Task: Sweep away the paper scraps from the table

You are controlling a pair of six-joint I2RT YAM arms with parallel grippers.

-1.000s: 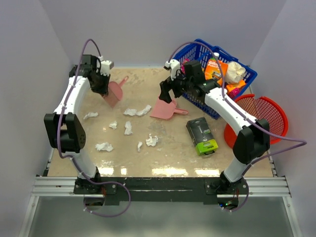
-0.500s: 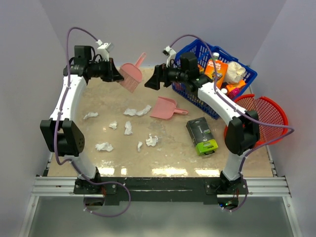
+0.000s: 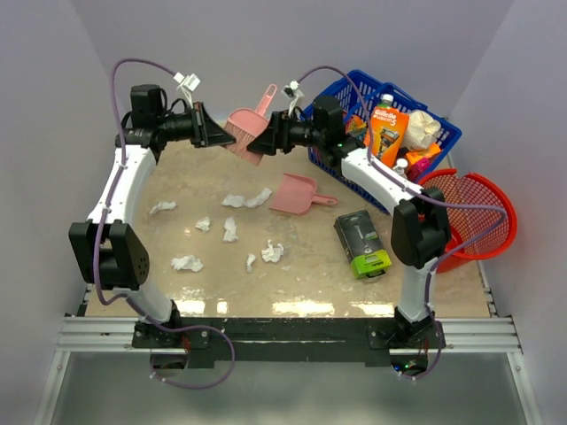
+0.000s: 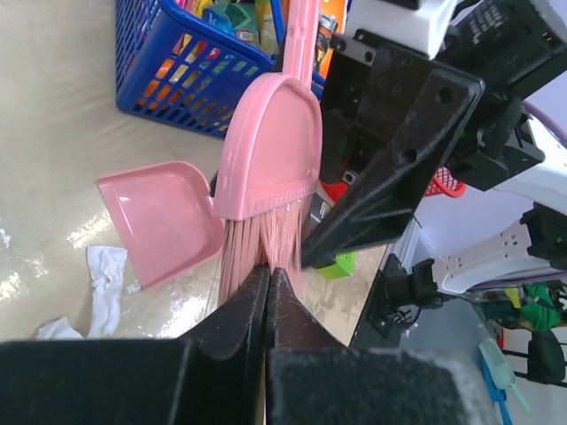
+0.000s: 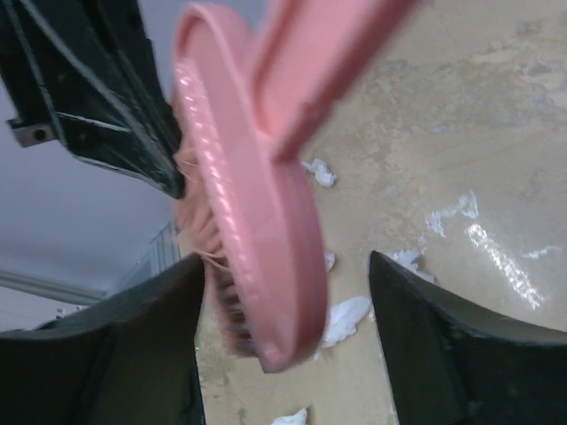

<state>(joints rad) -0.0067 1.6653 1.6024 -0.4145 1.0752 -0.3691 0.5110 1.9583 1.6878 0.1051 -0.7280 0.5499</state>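
Pink brush (image 3: 251, 124): hung in the air behind the dustpan (image 3: 295, 193), with its long axis slanted, bristles toward the left arm and handle pointing up and to the right.
Left pincer (image 4: 268, 276): clenched on the brush's bristles.
Right pincer (image 5: 283, 266): released, with jaws spread on either side of the brush head; whether they touched it could not be told.
Paper scraps (image 3: 246, 199): scattered on the worktop (image 3: 310, 283), left of the dustpan and nearer the arms. The longest lay just left of the dustpan, stretched left to right.
Dustpan: flat on the worktop, handle pointing right.
Blue basket (image 4: 168, 80): right of the dustpan and behind it.
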